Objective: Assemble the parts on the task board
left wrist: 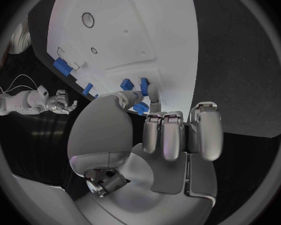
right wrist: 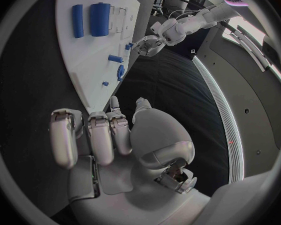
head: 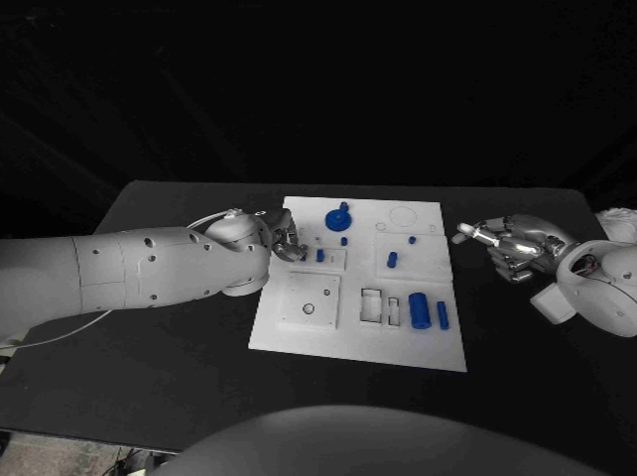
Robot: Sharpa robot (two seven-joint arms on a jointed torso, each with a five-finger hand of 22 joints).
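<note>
In the head view we see the task board (head: 318, 332), a white plate, lying in the middle of the black table (head: 147, 377). Our left hand (head: 280, 238) sits over the board's left edge at its far half, fingertips down at two small blue pegs (head: 318, 255) there. Whether it pinches one of them we cannot tell from here. Farther on the board stands a blue knob (head: 338, 216); a small blue pin (head: 392, 260) lies near the middle, and a large blue cylinder (head: 419, 310) with a thin blue rod (head: 442, 315) just beside it lies at the near right. Our right hand (head: 508, 246) hovers off the board's right edge, over the table, fingers curled in with nothing visible in them.

In the left wrist view the left hand (left wrist: 159, 130) has its fingers (left wrist: 154, 96) reaching down among small blue parts (left wrist: 140, 87) at the board's edge; a fingertip touches them, but a grip is not clear.

In the right wrist view the right hand (right wrist: 109, 135) has its fingers folded close together and holds nothing, just beside the board's edge; the cylinder (right wrist: 100, 19) and rod (right wrist: 77, 20) lie well apart from it.
</note>
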